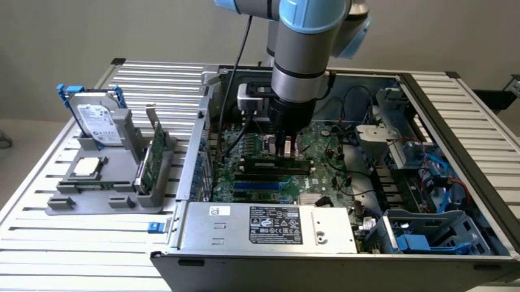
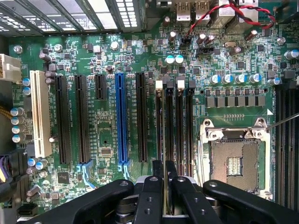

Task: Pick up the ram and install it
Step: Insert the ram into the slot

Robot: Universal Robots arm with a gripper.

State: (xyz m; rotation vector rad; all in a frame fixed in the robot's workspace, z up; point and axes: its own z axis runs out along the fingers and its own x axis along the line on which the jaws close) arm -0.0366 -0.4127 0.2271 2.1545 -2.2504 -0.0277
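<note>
On the exterior view's left we see a silver bench made of metal slats. A grey plastic holder sits on it. A silver hard drive and a tall green card stand in the holder. A small square silver chip lies flat in front of the drive.

Just beside the holder is the big open grey computer case. The grey and light-blue robot arm reaches straight down into it. At its tip the black claw is over the green main board. The long, thin, dark-green ram stick with black chips stands on its edge at a slot right under the claw. The claw is clenched on the top edge of the ram. Nearer to us are long blue slots, then a silver power box with a label. On the exterior view's right, blue plastic parts sit in a corner of the case.

In the wrist view the two black fingers are close together, with just a thin line between them. They are over the row of black memory slots. A long blue slot lies on one side of them, and a square silver chip socket on the other
</note>
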